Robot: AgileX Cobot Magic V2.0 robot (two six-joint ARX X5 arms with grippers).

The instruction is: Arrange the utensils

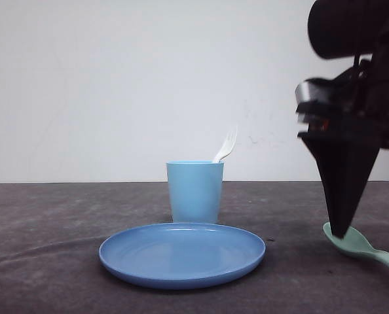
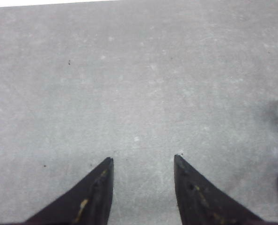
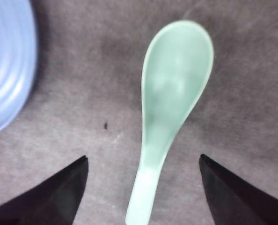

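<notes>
The right gripper (image 3: 143,161) stood spread wide over the mint-green spoon (image 3: 169,108), which lay flat near the tabletop's (image 1: 44,222) right edge, unclasped. The white fork (image 1: 226,145) leaned in the blue cup (image 1: 194,191) behind the plate (image 1: 181,254). The left gripper (image 2: 143,161) hung parted over bare tabletop.

Plate (image 1: 181,255) at centre front of the counter (image 1: 50,261), cup (image 1: 194,191) directly behind it, fork (image 1: 226,145) standing in the cup, leaning right, spoon (image 1: 361,247) lying on the counter right of the plate, between the right gripper's (image 3: 143,161) spread fingers (image 3: 59,192).
</notes>
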